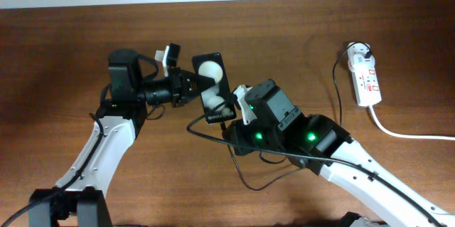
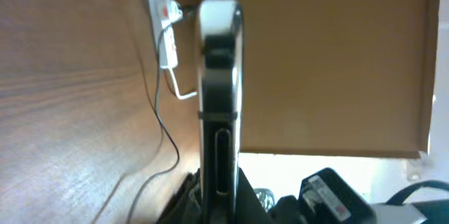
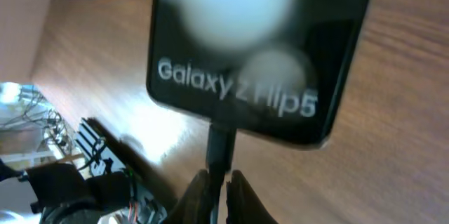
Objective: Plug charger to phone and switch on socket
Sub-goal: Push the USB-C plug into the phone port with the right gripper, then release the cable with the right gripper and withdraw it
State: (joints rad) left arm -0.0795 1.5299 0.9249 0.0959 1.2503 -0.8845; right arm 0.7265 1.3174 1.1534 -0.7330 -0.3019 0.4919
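The black phone [image 1: 212, 85] with white circles is held off the table, edge-on in the left wrist view [image 2: 219, 104]. My left gripper [image 1: 201, 83] is shut on its side [image 2: 219, 196]. In the right wrist view the phone [image 3: 245, 48] reads "Galaxy Z Flip5". My right gripper [image 3: 219, 189] is opening around the charger's black connector [image 3: 220, 147], whose tip meets the phone's lower edge; that gripper also shows overhead [image 1: 234, 109]. The thin black cable [image 1: 238, 166] loops over the table. The charger's white plug head [image 1: 364, 55] sits in the white socket strip [image 1: 367, 77] at the far right.
The socket's thick white cord [image 1: 405, 133] runs off to the right edge. The strip and cable also show in the left wrist view [image 2: 163, 31]. Both arms crowd the middle of the wooden table [image 1: 64, 56].
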